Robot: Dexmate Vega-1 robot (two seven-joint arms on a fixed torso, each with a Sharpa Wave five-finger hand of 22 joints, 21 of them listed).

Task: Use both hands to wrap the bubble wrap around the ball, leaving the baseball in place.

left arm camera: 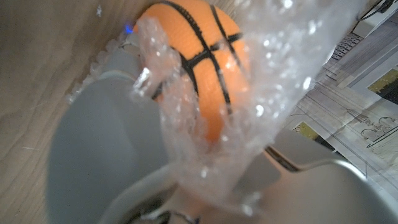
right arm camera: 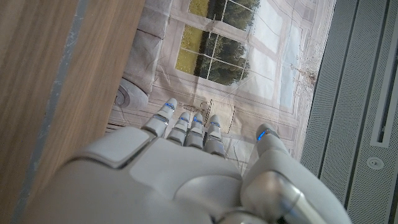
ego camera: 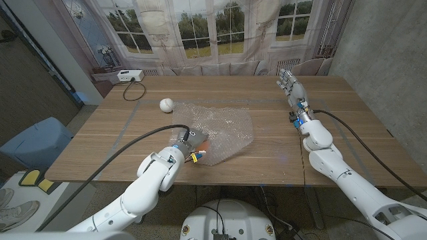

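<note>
A clear sheet of bubble wrap [ego camera: 223, 130] lies crumpled at the middle of the wooden table [ego camera: 360, 133]. My left hand [ego camera: 189, 142] grips its near left edge, folding it over a small orange ball [ego camera: 205, 143] with black basketball lines. In the left wrist view the orange ball [left arm camera: 208, 59] shows partly under the bubble wrap [left arm camera: 261, 106], which runs down between my left hand's fingers [left arm camera: 93, 155]. A white baseball [ego camera: 166, 105] sits bare on the table, beyond the wrap's left corner. My right hand [ego camera: 291, 85] hovers at the far right, fingers straight and apart, holding nothing; the right hand [right arm camera: 186, 174] shows likewise at the wrist.
A white box [ego camera: 127, 75] with a black cable [ego camera: 133, 92] sits at the table's far left corner. A blue chair [ego camera: 33, 141] stands left of the table. Black cables trail along both arms.
</note>
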